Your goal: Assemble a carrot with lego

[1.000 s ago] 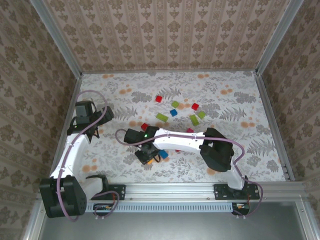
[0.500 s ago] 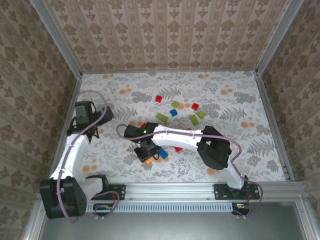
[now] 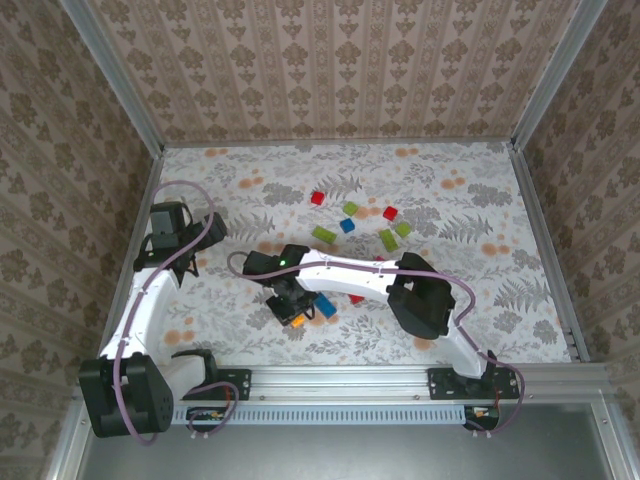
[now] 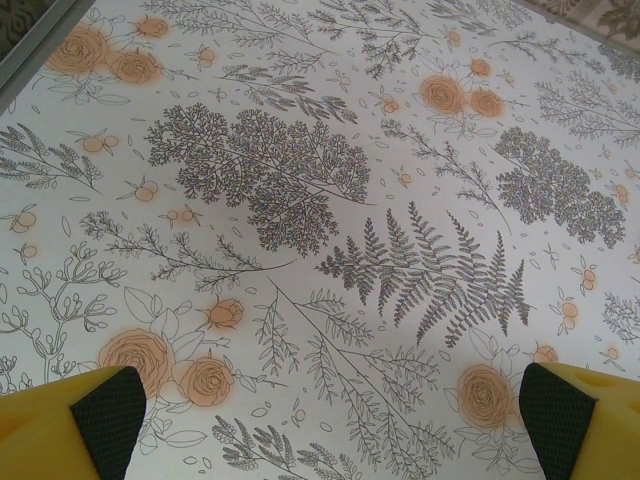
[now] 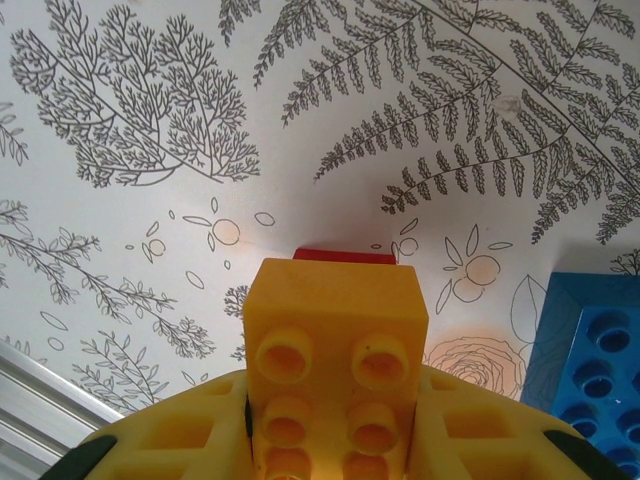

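Right gripper (image 5: 335,430) clamped on an orange brick (image 5: 335,340) with a red brick (image 5: 345,256) at its far end; low over the bench (image 3: 450,190), beside a blue brick (image 5: 590,350); carrot assembly apparently under way; left gripper (image 4: 335,410) wide open, empty.

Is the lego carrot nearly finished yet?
Not nearly. Done: at most one join, since a red sliver shows at the far end of the orange brick. In hand: the right pincer is shut on that orange brick, beside a blue brick. Left: green bricks lie loose farther back, and the left pincer is open, holding nothing.
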Controlling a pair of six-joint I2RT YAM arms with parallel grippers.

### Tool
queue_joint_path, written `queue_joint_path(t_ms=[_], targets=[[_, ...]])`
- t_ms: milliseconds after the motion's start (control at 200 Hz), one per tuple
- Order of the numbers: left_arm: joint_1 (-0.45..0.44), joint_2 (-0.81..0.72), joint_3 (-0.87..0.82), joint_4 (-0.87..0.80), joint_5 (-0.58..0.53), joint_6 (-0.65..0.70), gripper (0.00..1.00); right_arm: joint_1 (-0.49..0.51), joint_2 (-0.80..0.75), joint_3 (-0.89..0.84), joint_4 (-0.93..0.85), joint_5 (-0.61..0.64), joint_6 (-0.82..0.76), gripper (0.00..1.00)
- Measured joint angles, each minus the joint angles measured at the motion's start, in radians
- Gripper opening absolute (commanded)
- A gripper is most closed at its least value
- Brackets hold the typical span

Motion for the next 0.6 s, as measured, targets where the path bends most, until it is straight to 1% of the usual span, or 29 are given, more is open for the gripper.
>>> queue_joint_path(t_ms=[310, 600], targets=[[0.000, 0.000, 0.000, 0.000, 0.000, 0.000, 1.00, 0.002, 0.020, 0.019, -0.021, 0.000, -0.022, 0.31], [0.000, 0.000, 0.000, 0.000, 0.000, 0.000, 1.00, 0.015, 0.027, 0.019, -0.022, 0.031, -0.041, 0.32]])
